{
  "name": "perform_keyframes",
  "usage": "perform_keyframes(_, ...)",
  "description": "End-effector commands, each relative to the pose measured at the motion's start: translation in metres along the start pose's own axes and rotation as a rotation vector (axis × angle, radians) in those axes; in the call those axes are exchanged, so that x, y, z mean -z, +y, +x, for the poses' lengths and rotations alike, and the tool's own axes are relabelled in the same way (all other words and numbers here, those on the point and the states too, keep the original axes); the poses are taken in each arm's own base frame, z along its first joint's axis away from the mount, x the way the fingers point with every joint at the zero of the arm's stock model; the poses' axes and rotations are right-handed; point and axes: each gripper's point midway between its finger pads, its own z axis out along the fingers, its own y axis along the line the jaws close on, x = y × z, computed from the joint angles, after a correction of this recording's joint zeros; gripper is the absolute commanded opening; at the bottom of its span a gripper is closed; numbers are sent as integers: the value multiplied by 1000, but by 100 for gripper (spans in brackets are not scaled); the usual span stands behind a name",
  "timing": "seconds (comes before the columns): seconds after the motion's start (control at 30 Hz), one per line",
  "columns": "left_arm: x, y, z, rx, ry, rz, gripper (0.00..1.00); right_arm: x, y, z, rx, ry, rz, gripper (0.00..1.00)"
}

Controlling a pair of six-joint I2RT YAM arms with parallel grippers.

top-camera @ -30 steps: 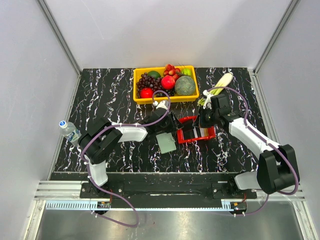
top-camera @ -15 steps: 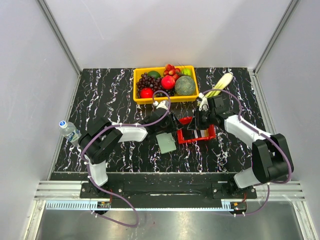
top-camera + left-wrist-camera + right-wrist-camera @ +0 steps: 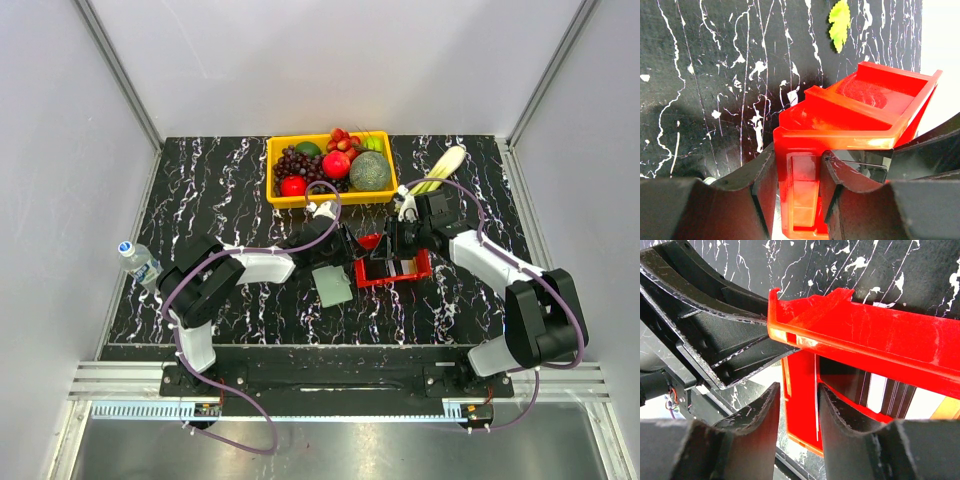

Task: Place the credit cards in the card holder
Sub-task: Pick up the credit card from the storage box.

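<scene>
The credit cards (image 3: 394, 266) stand in a red plastic basket (image 3: 420, 268) at mid-table. In the right wrist view they show as dark, white and orange faces (image 3: 879, 390). One thin card edge (image 3: 816, 400) rises beside the basket's end wall. The grey-green card holder (image 3: 331, 285) lies flat on the table left of the basket, apart from both grippers. My left gripper (image 3: 350, 250) (image 3: 797, 185) is shut on the basket's left wall (image 3: 800, 165). My right gripper (image 3: 398, 248) (image 3: 799, 405) is open, straddling the basket's wall and that card edge, one finger inside, one outside.
A yellow crate (image 3: 271, 170) of fruit stands at the back centre. A pale celery stalk (image 3: 442, 168) lies to its right, near the right arm. A water bottle (image 3: 140, 262) sits at the table's left edge. A green leaf scrap (image 3: 840, 24) lies beyond the basket.
My right gripper has gone from shut to open and shifted left and down over the basket. The left gripper and the card holder have not moved.
</scene>
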Motion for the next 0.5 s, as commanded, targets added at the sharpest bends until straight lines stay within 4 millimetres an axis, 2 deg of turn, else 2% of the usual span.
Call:
perform_keyframes(0.0,1,-31,-12,-7,-35,103,0,9,18,-22,28,-81,-34,42)
perform_keyframes(0.47,2,-33,-14,-9,-37,108,0,3,4,-32,-60,-114,49,42)
